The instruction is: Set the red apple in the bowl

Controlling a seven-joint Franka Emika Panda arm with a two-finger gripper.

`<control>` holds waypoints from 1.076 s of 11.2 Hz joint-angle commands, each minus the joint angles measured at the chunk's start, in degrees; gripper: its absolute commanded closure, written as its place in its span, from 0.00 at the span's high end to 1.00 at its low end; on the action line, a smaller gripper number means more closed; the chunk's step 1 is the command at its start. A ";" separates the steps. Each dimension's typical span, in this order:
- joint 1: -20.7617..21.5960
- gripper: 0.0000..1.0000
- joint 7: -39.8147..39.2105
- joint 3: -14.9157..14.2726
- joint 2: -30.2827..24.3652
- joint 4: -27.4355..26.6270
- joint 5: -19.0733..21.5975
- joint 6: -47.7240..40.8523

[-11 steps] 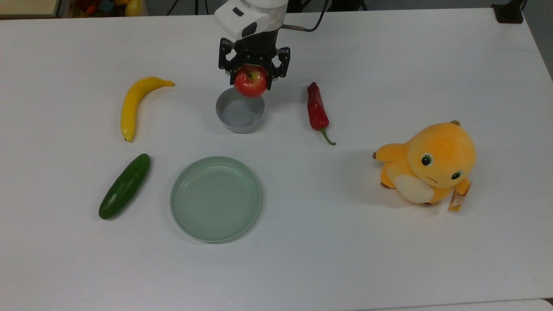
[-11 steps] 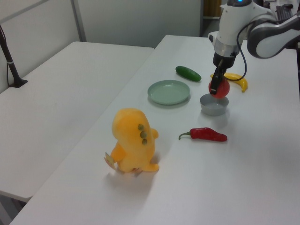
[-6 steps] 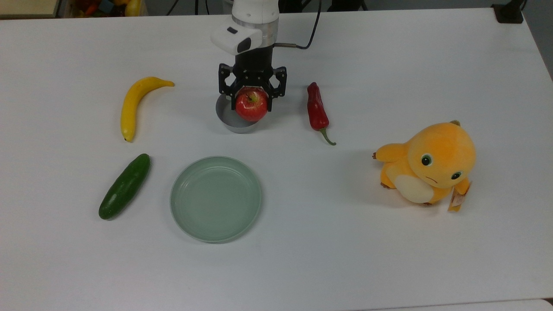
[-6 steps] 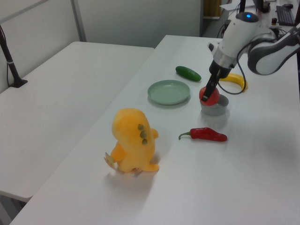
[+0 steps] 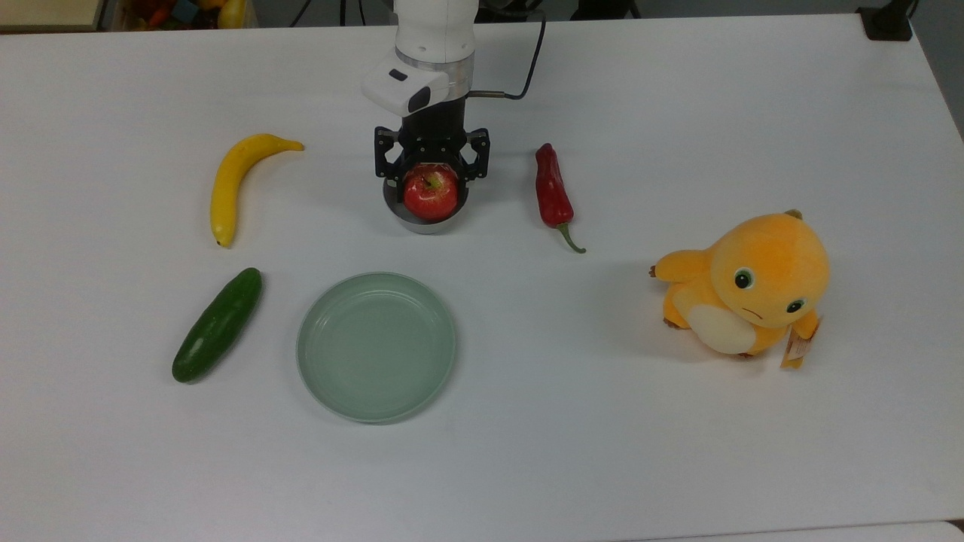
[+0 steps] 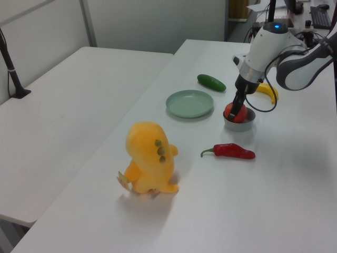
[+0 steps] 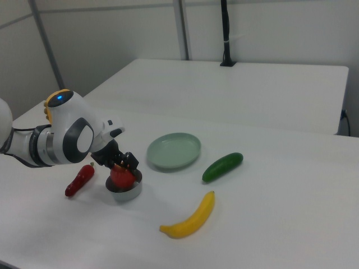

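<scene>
The red apple (image 5: 431, 194) sits low inside the small grey bowl (image 5: 426, 224), at the back middle of the table in the top view. My gripper (image 5: 431, 184) reaches down at a slant over the bowl and is shut on the apple, one finger on each side. The apple hides most of the bowl's inside. In the left view the apple (image 6: 235, 112) rests in the bowl (image 6: 241, 124) under the gripper (image 6: 237, 109). In the right view the apple (image 7: 120, 175) pokes above the bowl (image 7: 128, 193), with the gripper (image 7: 120, 165) on top of it.
A dark-red chili pepper (image 5: 552, 192) lies to the top view's right of the bowl and a banana (image 5: 233, 181) to its left. A pale-green plate (image 5: 376, 346) and a cucumber (image 5: 217, 324) lie nearer the front. An orange plush toy (image 5: 753, 293) sits at the right.
The gripper has come down and forward with the apple, from above the bowl's far rim to down inside the bowl.
</scene>
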 commanded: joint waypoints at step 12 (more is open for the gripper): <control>-0.49 1.00 5.74 0.37 -5.34 28.35 10.69 -42.51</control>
